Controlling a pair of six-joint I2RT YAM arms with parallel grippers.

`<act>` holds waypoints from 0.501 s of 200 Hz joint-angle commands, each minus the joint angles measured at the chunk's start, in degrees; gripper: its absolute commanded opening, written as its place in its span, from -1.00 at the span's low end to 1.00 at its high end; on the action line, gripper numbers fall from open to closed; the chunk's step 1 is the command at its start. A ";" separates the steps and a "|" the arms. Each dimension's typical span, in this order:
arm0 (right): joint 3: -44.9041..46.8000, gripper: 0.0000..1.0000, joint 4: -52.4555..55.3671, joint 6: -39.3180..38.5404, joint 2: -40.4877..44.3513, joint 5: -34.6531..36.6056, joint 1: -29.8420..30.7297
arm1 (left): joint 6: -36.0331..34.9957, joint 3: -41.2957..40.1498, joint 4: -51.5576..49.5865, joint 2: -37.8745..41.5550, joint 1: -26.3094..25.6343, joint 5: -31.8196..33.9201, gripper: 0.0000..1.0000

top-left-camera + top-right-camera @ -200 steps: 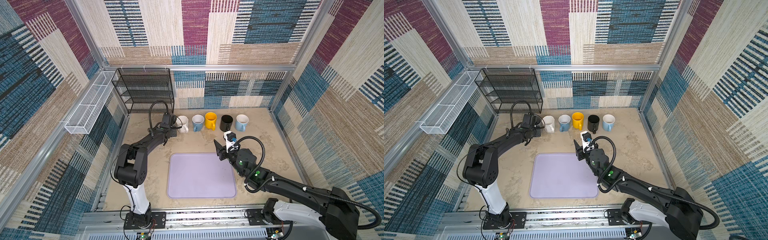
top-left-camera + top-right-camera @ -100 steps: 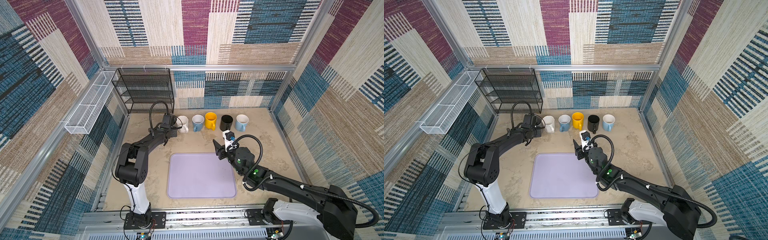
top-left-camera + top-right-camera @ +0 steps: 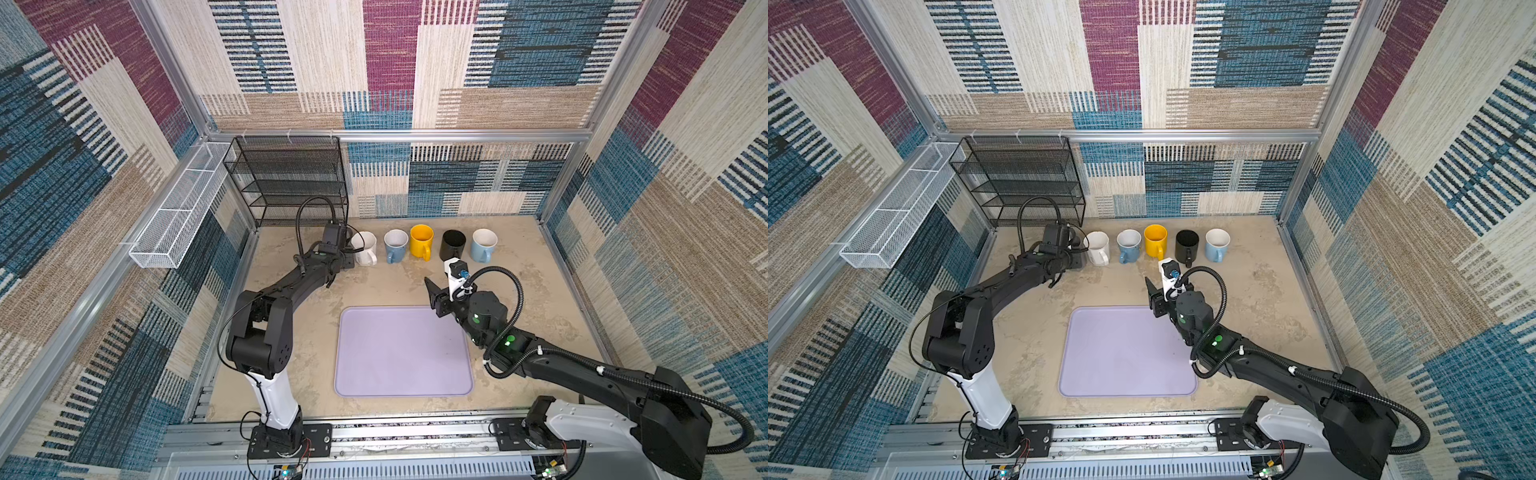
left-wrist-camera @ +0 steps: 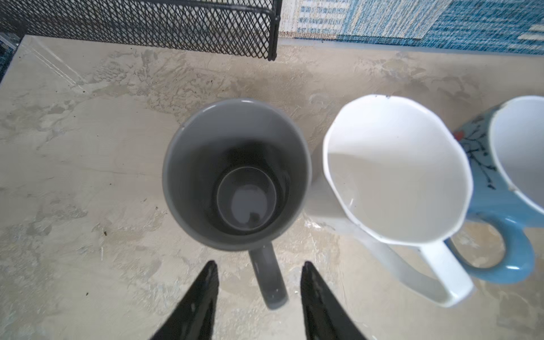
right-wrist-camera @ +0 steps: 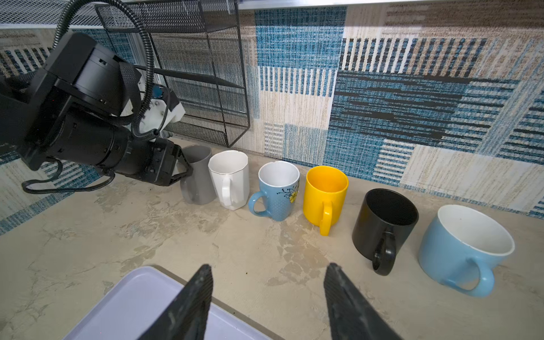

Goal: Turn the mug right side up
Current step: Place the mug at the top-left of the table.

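- The left gripper (image 4: 259, 263) has its jaws spread. One finger lies on each side of the grey mug's handle (image 4: 269, 279), with a gap on both sides, so it grips nothing.
- The grey mug (image 4: 235, 173) stands upright on the table (image 4: 88, 176), mouth up, its handle pointing back between the fingers.
- Taking the far wall as 12 o'clock in the top views, the mug sits at about 11 o'clock from the lavender tray (image 3: 399, 353). It is at the 9 o'clock end of the mug row, and the left arm's wrist covers it there.
- Just beside it at 3 o'clock is a white mug (image 4: 394, 167).
- Further toward 3 o'clock stand a blue flowered mug (image 5: 278, 191), a yellow mug (image 5: 323, 191), a black mug (image 5: 382, 223) and a pale blue mug (image 5: 462, 244), all mouth up.
- A black wire rack (image 3: 286, 178) stands at the grey mug's 12 o'clock, against the wall.
- The right gripper (image 5: 268, 266) also has its jaws spread and holds nothing. It hangs over the tray's 1 o'clock corner, well apart from the grey mug.
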State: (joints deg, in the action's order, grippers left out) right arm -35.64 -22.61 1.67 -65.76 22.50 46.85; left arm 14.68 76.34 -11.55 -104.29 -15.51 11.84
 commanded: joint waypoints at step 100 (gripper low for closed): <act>-2.44 0.31 0.53 2.40 -1.69 -2.23 -1.08 | 4.36 6.39 -11.19 3.15 -5.71 -1.63 0.10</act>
State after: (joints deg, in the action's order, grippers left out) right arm -37.23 -21.98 2.94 -67.18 21.28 45.87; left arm 17.04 80.38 -18.87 -99.70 -19.22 11.38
